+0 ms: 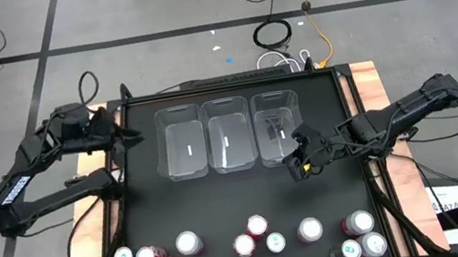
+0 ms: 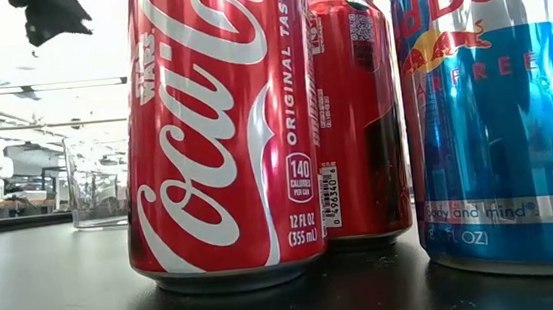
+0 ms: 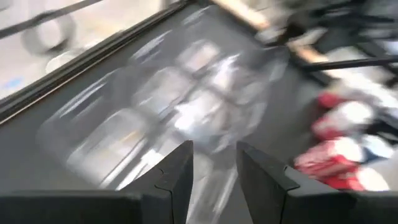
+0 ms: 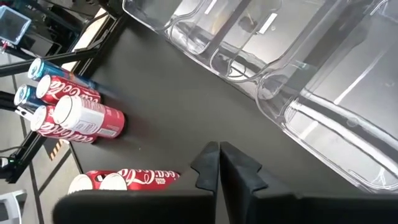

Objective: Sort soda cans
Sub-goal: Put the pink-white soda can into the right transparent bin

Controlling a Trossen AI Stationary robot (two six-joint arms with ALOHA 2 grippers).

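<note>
Soda cans (image 1: pixel 255 235): they stand in a row along the near edge of the black table (image 1: pixel 222 199). Some are red, some are blue, and all have silver tops.
Closest can: a red Coca-Cola can (image 2: pixel 219 130) fills the low view, with a blue Red Bull can (image 2: pixel 498 105) beside it.
Right gripper (image 1: pixel 295 166): it hangs over the table, between the cans and the bins. Its fingers are squeezed together and hold nothing.
Left gripper (image 1: pixel 131 137): it is moving at the table's left edge, beside the bins. Its fingers (image 3: pixel 177 180) stand a little apart with nothing between them.
Bins (image 1: pixel 228 134): three clear plastic bins sit side by side at the far side.
</note>
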